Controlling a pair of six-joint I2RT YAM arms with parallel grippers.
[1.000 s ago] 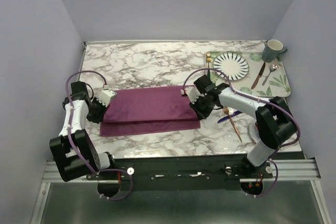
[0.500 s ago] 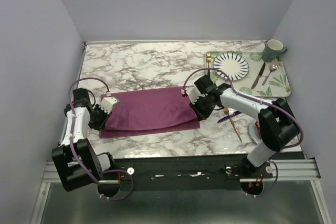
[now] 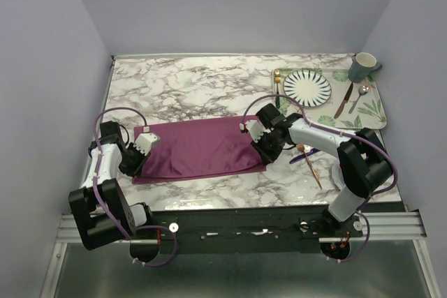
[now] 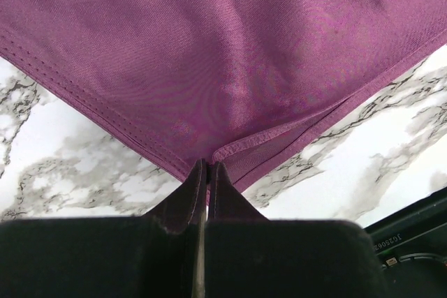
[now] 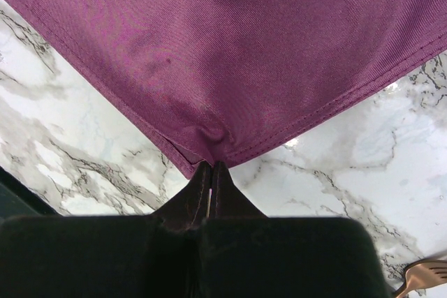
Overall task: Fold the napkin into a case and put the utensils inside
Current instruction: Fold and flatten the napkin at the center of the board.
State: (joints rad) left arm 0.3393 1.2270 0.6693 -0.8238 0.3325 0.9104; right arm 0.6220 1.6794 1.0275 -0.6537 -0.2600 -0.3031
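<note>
The plum-purple napkin (image 3: 199, 150) lies folded as a wide band across the marble table (image 3: 188, 88); no case is in view. My left gripper (image 3: 137, 171) is shut on the napkin's near left corner (image 4: 230, 150), where a hemmed layer shows pinched between the tips (image 4: 207, 167). At the near right corner, my right gripper (image 3: 267, 161) is shut on the napkin (image 5: 209, 134), its tips (image 5: 211, 167) low over the table. The utensils lie just right of the cloth: the copper fork (image 3: 311, 163), also seen as fork tines (image 5: 421, 278), and the dark blue knife (image 3: 299, 158).
At the back right, a leaf-patterned placemat (image 3: 370, 113) carries a striped plate (image 3: 307, 86), a grey-green mug (image 3: 363, 68), a silver spoon (image 3: 358, 95), a brown knife (image 3: 343, 100) and a gold utensil (image 3: 277, 82). Walls close in on both sides.
Both grippers have drawn the napkin's upper layer toward the near edge. It now covers most of the lower layer that stuck out before. The left arm has moved nearer to me.
</note>
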